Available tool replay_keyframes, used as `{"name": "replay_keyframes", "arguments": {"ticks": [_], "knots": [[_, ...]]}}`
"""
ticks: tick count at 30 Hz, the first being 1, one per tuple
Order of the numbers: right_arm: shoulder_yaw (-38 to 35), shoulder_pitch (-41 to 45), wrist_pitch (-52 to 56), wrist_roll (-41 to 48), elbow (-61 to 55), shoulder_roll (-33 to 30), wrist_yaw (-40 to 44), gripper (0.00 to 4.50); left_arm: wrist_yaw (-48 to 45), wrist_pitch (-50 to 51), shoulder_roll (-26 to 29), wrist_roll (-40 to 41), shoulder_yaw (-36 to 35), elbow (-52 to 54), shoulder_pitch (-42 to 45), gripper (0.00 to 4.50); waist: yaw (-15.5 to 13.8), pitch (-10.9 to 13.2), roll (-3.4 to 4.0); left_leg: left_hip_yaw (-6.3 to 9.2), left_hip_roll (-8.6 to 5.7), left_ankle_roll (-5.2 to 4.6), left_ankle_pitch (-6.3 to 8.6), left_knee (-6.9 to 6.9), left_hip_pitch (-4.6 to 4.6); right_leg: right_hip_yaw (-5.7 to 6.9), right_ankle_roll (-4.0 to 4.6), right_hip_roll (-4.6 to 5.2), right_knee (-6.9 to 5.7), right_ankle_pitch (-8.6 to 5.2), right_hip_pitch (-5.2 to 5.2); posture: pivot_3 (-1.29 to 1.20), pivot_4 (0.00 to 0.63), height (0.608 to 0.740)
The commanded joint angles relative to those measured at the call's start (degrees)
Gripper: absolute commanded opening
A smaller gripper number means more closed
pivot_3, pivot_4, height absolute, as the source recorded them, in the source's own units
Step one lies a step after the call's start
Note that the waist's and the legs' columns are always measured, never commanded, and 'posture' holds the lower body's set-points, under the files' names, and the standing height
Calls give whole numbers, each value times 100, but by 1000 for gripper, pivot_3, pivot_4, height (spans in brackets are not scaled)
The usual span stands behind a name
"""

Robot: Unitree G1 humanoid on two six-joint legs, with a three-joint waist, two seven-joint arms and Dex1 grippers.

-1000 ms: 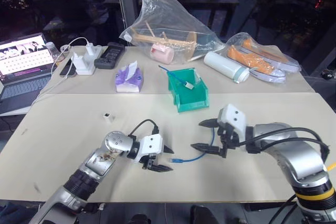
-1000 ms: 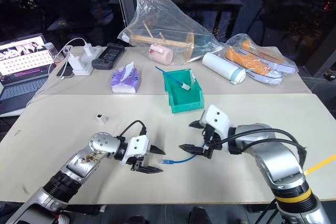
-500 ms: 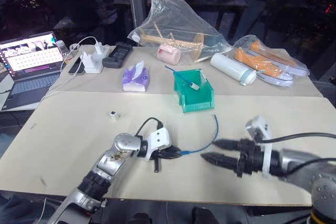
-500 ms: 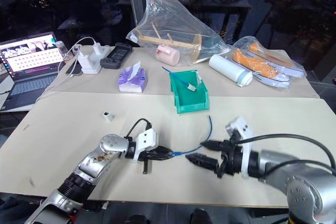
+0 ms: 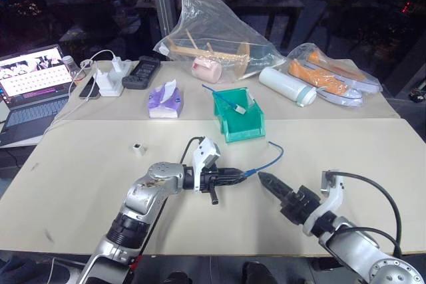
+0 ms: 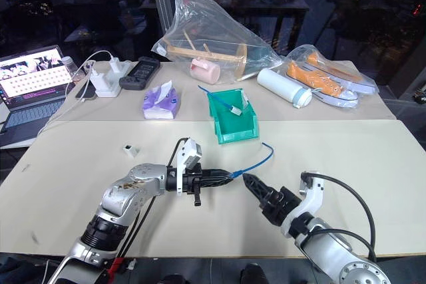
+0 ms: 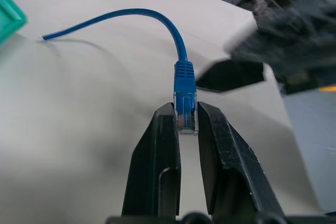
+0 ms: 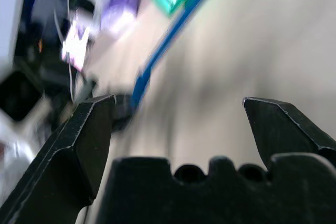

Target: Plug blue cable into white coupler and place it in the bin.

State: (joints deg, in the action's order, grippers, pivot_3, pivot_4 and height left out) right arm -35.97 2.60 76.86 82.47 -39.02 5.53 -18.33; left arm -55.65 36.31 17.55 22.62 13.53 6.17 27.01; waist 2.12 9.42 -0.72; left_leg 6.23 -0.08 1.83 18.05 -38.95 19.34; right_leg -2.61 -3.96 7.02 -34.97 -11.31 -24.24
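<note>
Evidently the left gripper (image 7: 187, 116) is clamped on the clear plug at one end of the blue cable (image 5: 269, 157), holding it level above the table (image 5: 86, 184) with the connector pointing back toward the palm, which by my reading presents the cable for the right gripper to take. From there the wire arcs up toward the bin (image 5: 237, 119), its far end resting on the table beside the front right corner. The right gripper (image 8: 178, 124) hovers near the plug, fingers spread wide and gripping nothing, probably ready to take the blue cable from the left gripper. The mating part, the white coupler (image 5: 136, 148), sits alone on the table well apart from both grippers, off to the robot's left, so the plugging step is not yet begun. Inside the bin lies another short blue lead with a white end piece (image 5: 237, 106).

Counting: two grippers, one held blue cable, one loose coupler, one teal bin. Behind it, two clear plastic bags (image 5: 213, 24), one white cylindrical bottle (image 5: 286, 85), one purple tissue pack (image 5: 164, 100), one power strip (image 5: 110, 79) and one laptop (image 5: 30, 91).
</note>
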Motion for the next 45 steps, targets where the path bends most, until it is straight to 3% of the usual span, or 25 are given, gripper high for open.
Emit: {"name": "replay_keyframes", "arguments": {"ticks": [1, 8, 14, 22, 25, 26, 29, 35, 40, 45], "knots": [[1013, -247, -1141, 1235, 22, 234, -1035, 4500, -13, -69, 65, 14, 133, 293, -13, 78, 34, 0, 0, 0, 0, 0, 0, 0, 0, 0, 1, 0, 0, -1, 0, 0, 150, 740], [2154, -595, -2425, 2137, -25, -677, -1752, 4500, 47, -131, -128, 41, 304, 195, -43, 78, 28, 0, -1, 1, -1, -1, 0, -1, 3, 0, -2, 0, 8, -4, 5, 0, 150, 740], [2595, -735, -3236, 2258, -180, -1282, -1752, 2827, 45, -188, -104, 35, 301, 184, -49, 78, 35, 0, -1, 0, 0, -3, 1, 1, 1, 0, 1, -2, 7, -11, 4, 0, 150, 740], [2900, -801, -3899, 2168, -319, -1839, -1589, 60, 6, -237, 3, 36, 303, 189, -70, 78, 31, 0, -1, 1, -1, -3, 2, 0, 2, -1, 1, -2, 9, -12, 5, 0, 150, 740], [2962, -823, -4108, 2085, -353, -1963, -1542, 25, -19, -211, 88, 64, 281, 221, -95, 78, 30, 1, -2, 1, 0, -4, 2, 1, 2, 0, 1, -2, 10, -12, 5, 0, 150, 740], [2981, -833, -4166, 2051, -372, -2002, -1523, 0, -11, -143, 117, 109, 245, 243, -108, 1078, 30, 1, -2, 1, 0, -4, 2, 1, 2, -1, 2, -1, 9, -12, 5, 0, 150, 740], [2993, -777, -4334, 1898, -397, -2123, -1421, 0, -116, 76, 360, 330, 4, 380, -156, 1989, 35, 1, -2, 1, 0, -5, 3, 2, 2, 0, 2, -2, 9, -14, 4, 0, 150, 740], [2991, -461, -4533, 1690, -265, -2415, -1183, 0, 128, 288, 866, 691, -958, 514, -359, 4304, 42, 1, -2, 1, 0, -5, 3, 2, 2, 0, 2, -2, 8, -16, 0, 0, 150, 740], [3167, -126, -4463, 1586, -89, -2613, -973, 0, 227, 433, 1275, 1002, -1559, 974, -946, 4428, 36, 2, -1, 1, 1, -8, 5, 8, -1, 0, 2, -2, 6, -22, -2, 0, 150, 740], [3395, 6, -4380, 1694, 53, -2705, -805, 0, 859, 420, 1050, 1881, -2766, 1553, -1282, 4428, -8, 9, -13, 5, 2, -10, 6, 9, 5, 3, 1, -1, 8, -23, -5, 0, 150, 740]]}}
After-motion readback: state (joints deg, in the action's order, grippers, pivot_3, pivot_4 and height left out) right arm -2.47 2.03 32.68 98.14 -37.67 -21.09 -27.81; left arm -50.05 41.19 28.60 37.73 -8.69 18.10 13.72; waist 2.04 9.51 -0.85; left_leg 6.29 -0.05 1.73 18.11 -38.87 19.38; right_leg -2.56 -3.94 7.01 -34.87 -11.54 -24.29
